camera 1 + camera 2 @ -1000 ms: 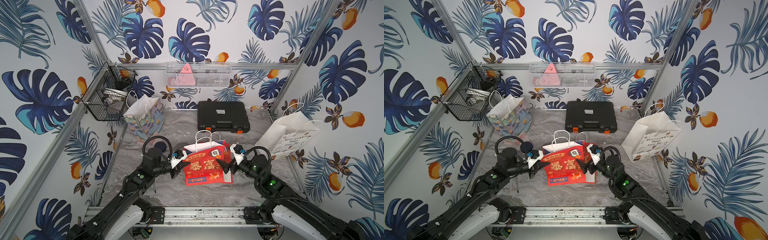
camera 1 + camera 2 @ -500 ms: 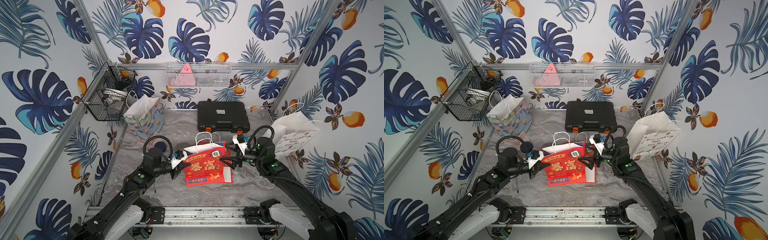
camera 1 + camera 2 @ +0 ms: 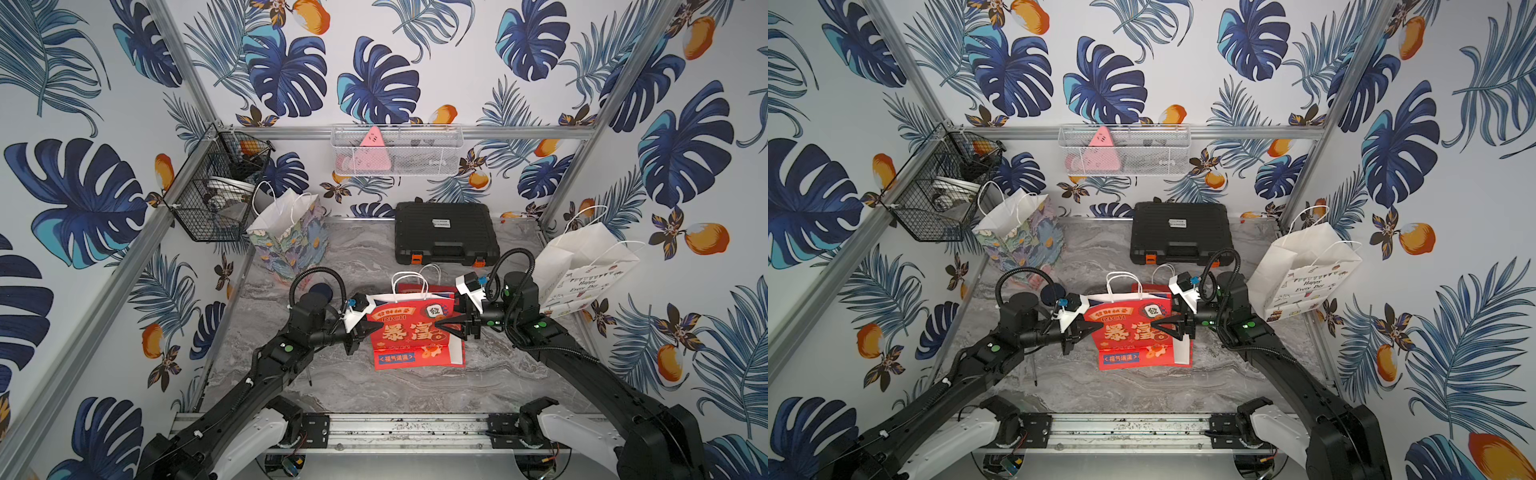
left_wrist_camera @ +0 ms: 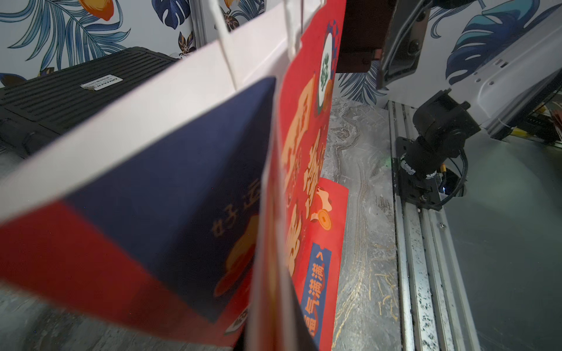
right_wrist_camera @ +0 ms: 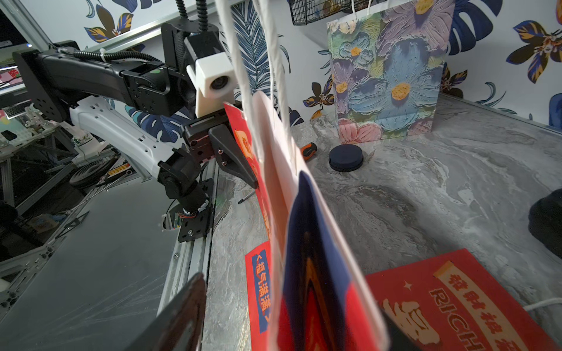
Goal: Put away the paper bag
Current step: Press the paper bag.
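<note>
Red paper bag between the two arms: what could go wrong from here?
1. The left gripper is shut on one edge of the red paper bag; the right gripper straddles the opposite side, fingers apart. Closing off the crease could crumple or tear the paper.
2. The white handles stand loose close to the right fingers and might snag.
3. A second red bag lies flat just behind; it could get dragged along.

In both top views the table is seen from above. The red bag is seen close-up in both wrist views.
</note>
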Action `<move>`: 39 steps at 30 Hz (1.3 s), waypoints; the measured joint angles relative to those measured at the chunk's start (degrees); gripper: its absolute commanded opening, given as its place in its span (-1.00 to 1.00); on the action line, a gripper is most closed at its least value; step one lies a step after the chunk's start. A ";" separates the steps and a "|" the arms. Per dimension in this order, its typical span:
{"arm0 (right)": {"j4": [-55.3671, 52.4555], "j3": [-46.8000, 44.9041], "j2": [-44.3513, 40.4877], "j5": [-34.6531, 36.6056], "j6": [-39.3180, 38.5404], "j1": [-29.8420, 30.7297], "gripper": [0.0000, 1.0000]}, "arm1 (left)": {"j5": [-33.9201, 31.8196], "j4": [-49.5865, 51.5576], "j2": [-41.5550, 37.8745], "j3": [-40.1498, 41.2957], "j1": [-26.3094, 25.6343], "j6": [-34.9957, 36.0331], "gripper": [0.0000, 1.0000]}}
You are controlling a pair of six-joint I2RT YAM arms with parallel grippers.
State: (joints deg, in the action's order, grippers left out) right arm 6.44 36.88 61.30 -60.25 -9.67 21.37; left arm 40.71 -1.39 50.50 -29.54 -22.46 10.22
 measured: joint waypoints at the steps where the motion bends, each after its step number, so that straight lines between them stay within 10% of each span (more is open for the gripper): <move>1: -0.02 0.00 0.11 0.37 -0.07 0.28 0.09 | -0.28 -0.26 0.07 0.00 0.00 -0.46 -1.00; 19: 0.85 0.66 1.44 1.88 -0.35 0.83 -1.00 | -3.26 -0.70 0.83 -0.11 0.00 -1.81 -0.68; 23: 1.31 1.05 1.42 1.68 -0.44 0.83 -1.00 | -3.85 0.02 -0.26 -0.24 0.00 -1.92 -0.29; 28: 0.85 1.81 -1.14 1.75 -0.55 0.87 -1.00 | -7.15 3.82 -5.46 -1.09 0.04 -2.21 0.96; 39: -12.70 6.88 -9.20 1.25 -4.44 1.44 -1.00 | -11.28 12.04 -13.29 -7.63 0.22 -3.06 0.98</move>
State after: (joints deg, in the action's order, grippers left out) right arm -6.26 43.77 52.10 -59.00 -14.11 22.81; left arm 29.43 10.66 37.21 -37.17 -22.24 7.16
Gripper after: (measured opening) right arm 0.052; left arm 0.993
